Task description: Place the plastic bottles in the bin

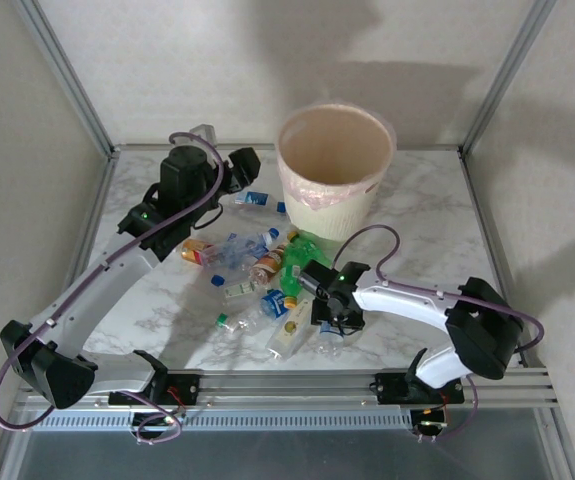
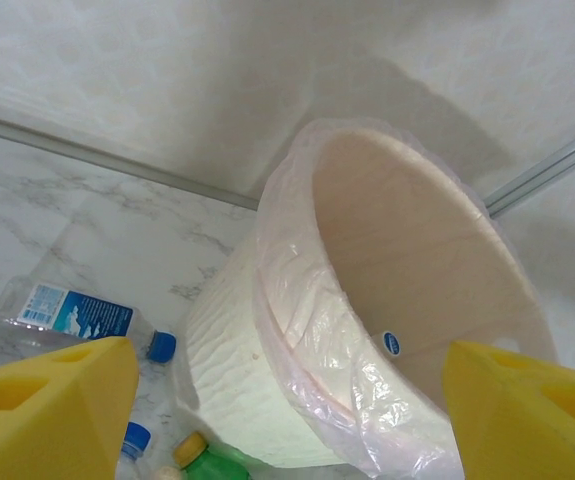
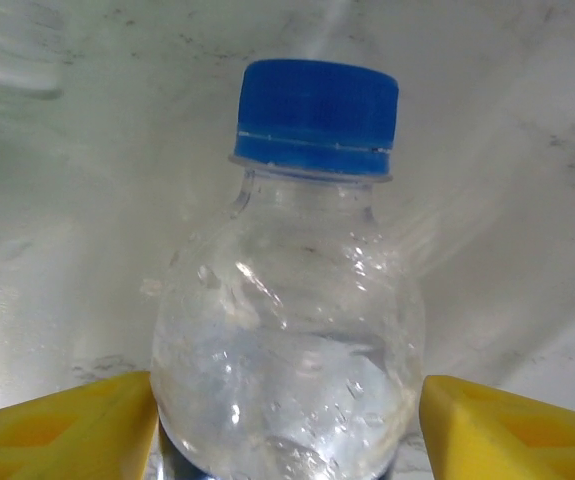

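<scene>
**Clear plastic between the right fingers, bin upright at the far side**

- Got the bin [image 1: 319, 203] standing upright at the far middle of the marble table [image 1: 422, 235], pinkish liner folded over the rim. Same bin [image 2: 232, 385] up close from the left wrist, with a small round blue mark on the inner wall.
- Got the plastic bottles [image 1: 257, 270] lying in a loose heap on the table, just in front of the bin and between the 2 arms. Mix of clear with blue caps, green [image 1: 297, 262], and 1 with an orange cap [image 1: 195, 250] at the heap's left edge.
- Found 1 clear bottle with a blue label [image 1: 252, 200] lying apart from the heap, left of the bin base. From the left wrist, same bottle [image 2: 67, 315] on its side, cap toward the bin.
- Left gripper [image 1: 245, 165] up above the table beside the bin's left wall. Yellow fingers [image 2: 57, 410] spread wide, nothing between them [image 2: 287, 380].
- Right gripper [image 1: 335, 318] down low at the heap's near right edge. Straddling 1 clear blue-capped bottle [image 3: 287, 330], 1 yellow finger [image 3: 67, 430] against each flank, cap pointing toward the wrist camera's side.
- Can't tell whether that is a real squeeze or just fingers resting at the sides.
</scene>
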